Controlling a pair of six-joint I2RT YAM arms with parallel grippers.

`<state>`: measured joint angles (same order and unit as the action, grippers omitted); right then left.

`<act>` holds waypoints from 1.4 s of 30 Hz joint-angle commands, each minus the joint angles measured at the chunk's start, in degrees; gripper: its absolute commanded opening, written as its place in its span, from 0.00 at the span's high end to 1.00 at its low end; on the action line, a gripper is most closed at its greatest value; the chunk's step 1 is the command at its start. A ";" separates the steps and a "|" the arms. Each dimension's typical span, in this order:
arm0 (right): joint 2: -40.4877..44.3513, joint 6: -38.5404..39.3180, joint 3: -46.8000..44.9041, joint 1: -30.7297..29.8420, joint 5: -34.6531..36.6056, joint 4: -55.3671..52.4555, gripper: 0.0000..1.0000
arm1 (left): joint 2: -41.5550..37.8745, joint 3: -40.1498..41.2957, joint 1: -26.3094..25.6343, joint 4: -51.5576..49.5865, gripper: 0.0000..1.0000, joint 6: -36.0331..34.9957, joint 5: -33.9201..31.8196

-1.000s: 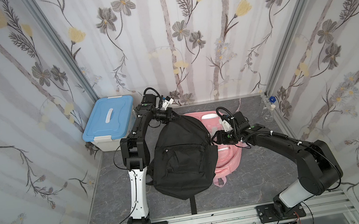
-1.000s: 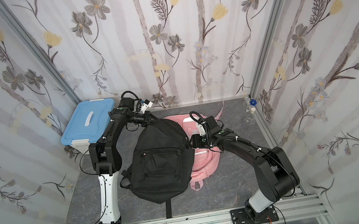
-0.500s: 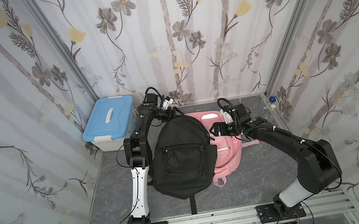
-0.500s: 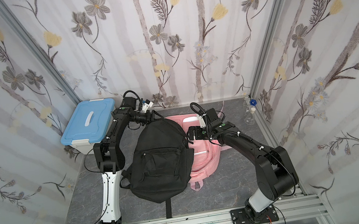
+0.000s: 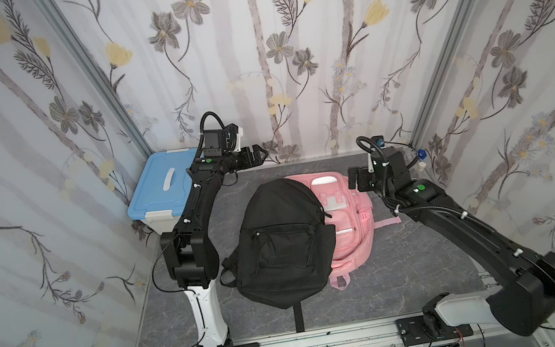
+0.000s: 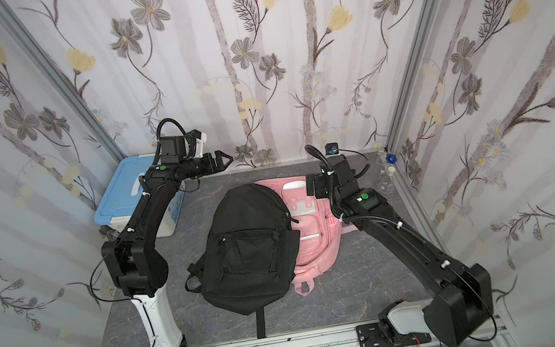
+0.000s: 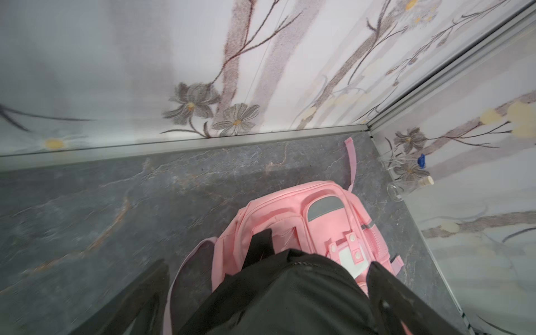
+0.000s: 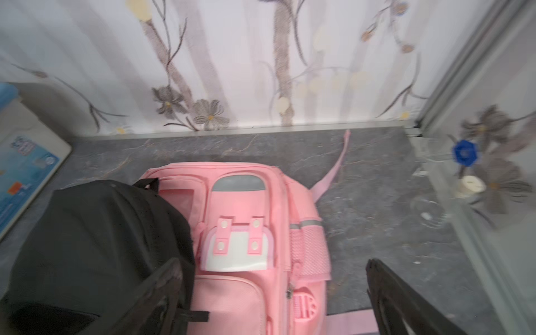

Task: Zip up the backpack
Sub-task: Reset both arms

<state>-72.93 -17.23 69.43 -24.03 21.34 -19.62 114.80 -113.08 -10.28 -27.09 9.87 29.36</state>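
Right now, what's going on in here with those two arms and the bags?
Two robot arms are set to zip a black backpack, which lies on the table, partly on top of a pink backpack. Neither arm holds anything: the left end effector and the right end effector are both open, up clear of the bags. The black bag's main zip looks closed.

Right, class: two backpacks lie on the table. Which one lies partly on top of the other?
The black backpack: it overlaps the pink backpack, hiding one side of it, while its own front shows whole.
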 commanded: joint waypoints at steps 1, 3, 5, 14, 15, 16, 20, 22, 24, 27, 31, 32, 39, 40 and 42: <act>8.54 7.52 -7.55 1.76 12.99 5.24 0.00 | -12.67 15.77 0.09 12.24 0.00 0.54 -13.26; 11.92 10.35 -15.21 4.36 13.35 15.00 0.00 | -20.24 26.87 0.13 18.47 0.00 1.02 -20.89; 13.44 14.45 -21.36 6.60 12.71 18.09 0.00 | -24.34 34.67 0.26 22.56 0.00 -2.94 -20.29; 9.26 11.77 -47.28 12.91 3.93 44.62 0.00 | -49.70 70.98 2.37 35.19 0.00 -7.26 -47.22; 7.43 11.75 -47.14 13.02 4.10 45.64 0.00 | -52.66 76.97 2.65 41.23 0.00 -8.15 -49.59; 5.04 11.61 -46.54 13.41 3.90 46.00 0.00 | -54.75 83.07 3.04 49.37 0.00 -10.78 -50.05; -1.75 14.59 -45.83 14.43 0.11 52.71 0.00 | -50.06 90.78 6.36 60.18 0.00 -9.58 -47.88; -2.02 15.00 -45.86 15.00 -0.74 52.78 0.00 | -45.14 90.62 8.47 60.78 0.00 -5.78 -45.78; -1.91 15.20 -46.94 15.88 -1.27 55.23 0.00 | -39.60 93.34 9.41 69.96 0.00 -4.40 -44.22; -3.82 15.29 -48.96 17.37 -3.59 60.85 0.00 | -31.82 93.02 11.01 76.76 0.00 -4.55 -39.25; -12.36 17.46 -51.13 17.79 -8.85 74.24 0.00 | -26.02 91.86 11.07 79.41 0.00 -6.36 -33.91; -11.58 17.93 -50.21 17.78 -10.04 71.21 0.00 | -25.58 91.40 11.14 79.61 0.00 -7.36 -31.81; -11.55 17.72 -46.80 18.79 -12.76 64.05 0.00 | -25.37 89.96 11.07 77.13 0.00 -8.90 -28.05; -11.88 17.67 -46.70 18.85 -12.95 64.60 0.00 | -25.64 89.82 11.07 76.43 0.00 -8.97 -28.05; -11.77 17.65 -46.63 18.91 -13.03 64.21 0.00 | -25.55 89.81 11.07 76.55 0.00 -9.03 -28.05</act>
<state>-84.42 -0.05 22.39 -5.21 10.22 43.53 89.21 -22.90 0.71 47.46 2.09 0.19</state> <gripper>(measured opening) 0.997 0.998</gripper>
